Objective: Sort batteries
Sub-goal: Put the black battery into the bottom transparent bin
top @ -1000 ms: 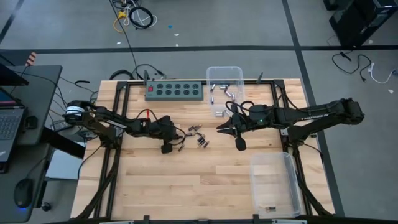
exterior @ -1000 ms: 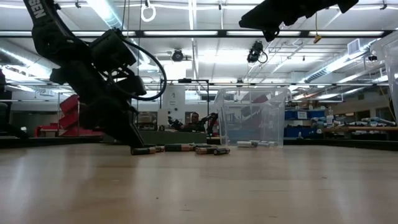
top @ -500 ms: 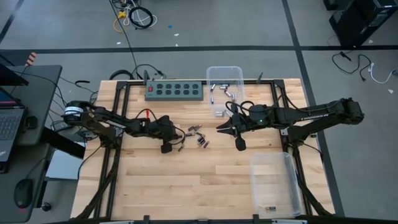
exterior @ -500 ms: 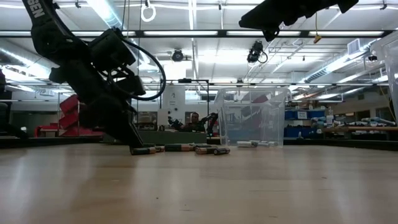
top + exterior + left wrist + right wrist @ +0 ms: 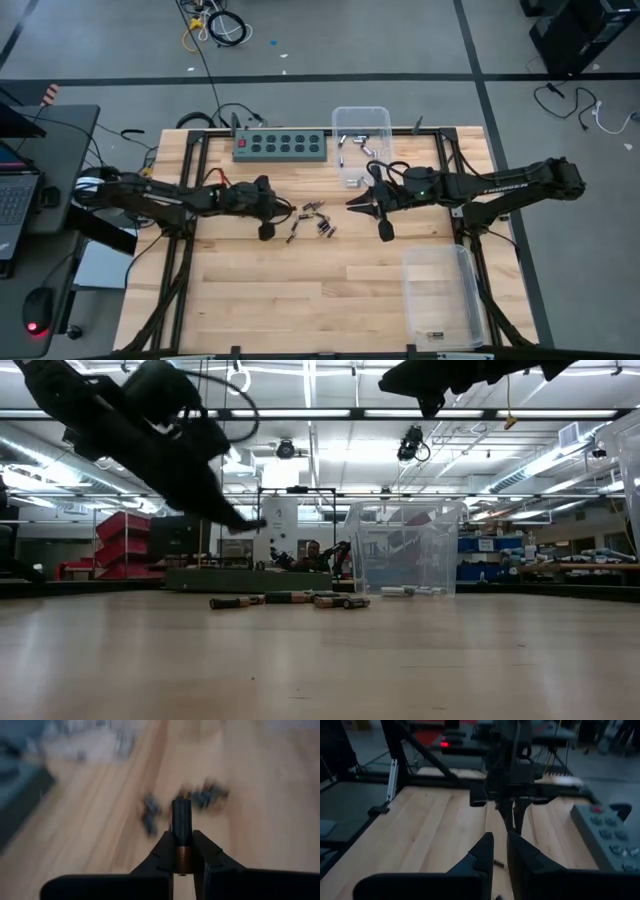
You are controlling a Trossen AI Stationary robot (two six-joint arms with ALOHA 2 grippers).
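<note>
Left gripper (image 5: pixel 182 851), raised above the table, clamps one dark, copper-ended battery (image 5: pixel 181 827). Right gripper (image 5: pixel 368 212) hovers right of the loose batteries (image 5: pixel 312 220), fingers narrowly parted, holding nothing. About ten cells lie mid-table; several more sit in the far clear bin (image 5: pixel 378 118), one in the near bin (image 5: pixel 470 300).

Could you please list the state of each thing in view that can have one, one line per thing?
Left gripper: lifted off the table, jaws shut on a battery.
Right gripper: raised above the table, jaws nearly closed, empty.
Loose batteries: lying flat in a cluster on the table.
Far clear bin: open, several batteries inside.
Near clear bin: open, one battery inside.
</note>
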